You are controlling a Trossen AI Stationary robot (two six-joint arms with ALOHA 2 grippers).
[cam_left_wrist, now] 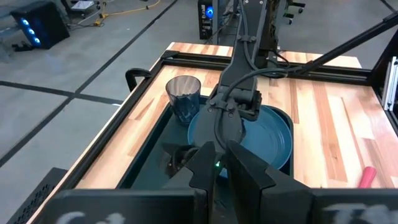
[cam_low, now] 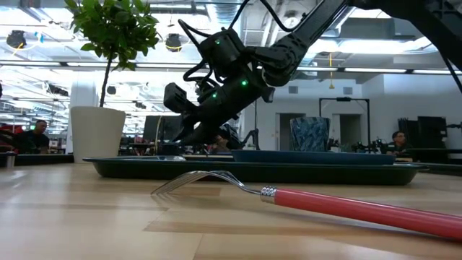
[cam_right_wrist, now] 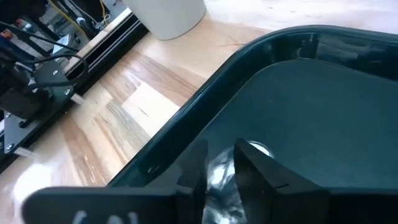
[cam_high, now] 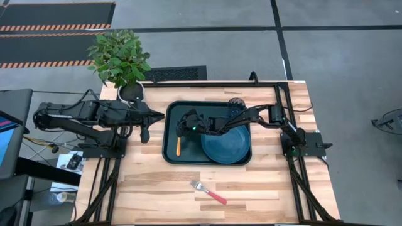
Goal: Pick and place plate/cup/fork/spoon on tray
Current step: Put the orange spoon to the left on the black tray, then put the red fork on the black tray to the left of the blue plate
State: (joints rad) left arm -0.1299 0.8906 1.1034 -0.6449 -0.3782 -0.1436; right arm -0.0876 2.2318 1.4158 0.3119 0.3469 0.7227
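Right gripper (cam_high: 183,127) over the tray (cam_high: 171,154), jaws partly open above the spoon (cam_high: 178,145), nothing between them, orange handle lying in the tray.

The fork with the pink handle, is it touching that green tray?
Apart. In the high view the fork lies alone on bare wood, with a clear strip of table between it and the tray, which holds the plate.

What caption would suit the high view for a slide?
Right gripper over the orange-handled spoon in the dark green rectangular tray, beside the round blue plate; red-handled fork remains on the table.
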